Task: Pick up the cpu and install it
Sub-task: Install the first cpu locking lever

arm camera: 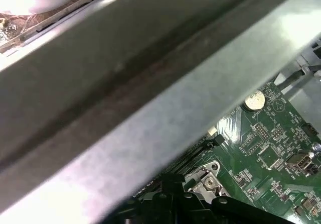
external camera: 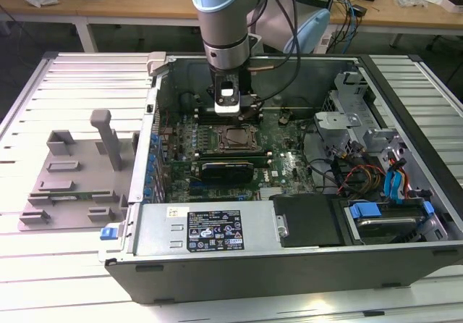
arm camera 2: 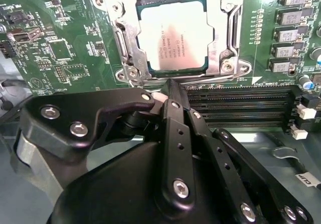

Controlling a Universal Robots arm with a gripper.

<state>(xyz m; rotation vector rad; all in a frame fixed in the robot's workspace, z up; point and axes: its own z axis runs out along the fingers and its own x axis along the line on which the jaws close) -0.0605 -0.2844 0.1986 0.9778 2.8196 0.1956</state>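
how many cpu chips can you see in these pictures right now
1. The cpu sits in the metal socket frame on the green motherboard, just ahead of the gripper, whose fingers are closed together and empty. Others could be hidden behind the arm or case walls.

An open computer case (external camera: 289, 265) lies on a slatted table (external camera: 72, 73). A grey plastic plate (external camera: 72, 182) with upright blocks sits at the exterior view's left.

Exterior view: even, bright overhead light; glare washes out the slatted worktop (external camera: 65, 84) at the exterior view's left. Second wrist view: the cpu (arm camera 2: 174, 38) lid reflects strongly; my end effector (arm camera 2: 170, 91) is dark and sharp. First wrist view: the case wall (arm camera: 130, 83) is blurred.
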